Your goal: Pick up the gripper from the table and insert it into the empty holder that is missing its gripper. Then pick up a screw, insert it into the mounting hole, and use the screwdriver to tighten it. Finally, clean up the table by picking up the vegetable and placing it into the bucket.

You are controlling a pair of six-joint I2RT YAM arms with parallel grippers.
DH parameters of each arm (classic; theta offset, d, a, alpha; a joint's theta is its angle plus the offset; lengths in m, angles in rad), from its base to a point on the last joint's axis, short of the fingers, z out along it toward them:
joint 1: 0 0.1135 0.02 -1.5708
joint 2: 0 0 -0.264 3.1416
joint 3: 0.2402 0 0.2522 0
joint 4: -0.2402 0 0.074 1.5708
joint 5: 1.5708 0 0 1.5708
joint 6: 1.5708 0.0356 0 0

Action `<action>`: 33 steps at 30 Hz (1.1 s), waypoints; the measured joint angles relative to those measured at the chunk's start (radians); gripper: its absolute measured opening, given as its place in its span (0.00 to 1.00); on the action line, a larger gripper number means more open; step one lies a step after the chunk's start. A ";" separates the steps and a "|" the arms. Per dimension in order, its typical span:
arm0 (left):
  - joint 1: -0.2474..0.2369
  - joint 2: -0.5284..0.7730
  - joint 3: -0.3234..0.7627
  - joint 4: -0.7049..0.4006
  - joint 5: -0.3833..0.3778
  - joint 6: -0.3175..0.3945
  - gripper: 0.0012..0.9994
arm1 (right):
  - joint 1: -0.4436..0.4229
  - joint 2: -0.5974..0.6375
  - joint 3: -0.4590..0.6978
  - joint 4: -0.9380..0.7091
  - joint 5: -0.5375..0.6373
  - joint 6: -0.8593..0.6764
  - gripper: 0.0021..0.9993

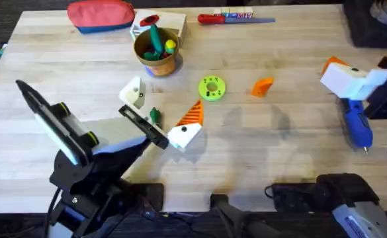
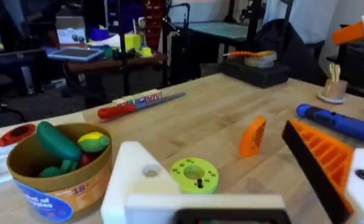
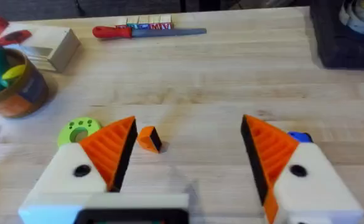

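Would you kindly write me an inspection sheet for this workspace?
Surface: light wooden table, no spills.
Job's things: small orange ribbed wedge lies loose; bare white finger block lacks its pad; chunky blue powered driver lies flat; dark-green toy vegetable on the table; round brown bucket holds toy food.
Clutter: lime-green disc, red-handled file, red pouch, white-and-tan box.
Grippers: left gripper open above the vegetable; right gripper open, both pads fitted.
Cables: dark lead by the arm bases.
Surroundings: desks, chairs.
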 joint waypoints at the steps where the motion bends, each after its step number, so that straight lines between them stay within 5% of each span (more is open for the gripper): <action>1: 0.004 -0.001 0.000 -0.007 0.002 -0.004 0.99 | 0.000 0.000 0.000 0.000 0.000 0.000 0.99; 6: 0.042 -0.004 0.000 -0.150 0.059 -0.018 0.99 | 0.000 0.000 0.000 0.000 0.000 0.000 0.99; 14: 0.050 0.002 0.001 -0.159 0.192 -0.059 0.99 | 0.000 0.000 0.000 0.000 0.000 0.002 0.99; 33: 0.050 0.002 0.001 -0.158 0.220 -0.070 0.99 | 0.000 0.000 0.000 0.000 0.000 0.003 0.99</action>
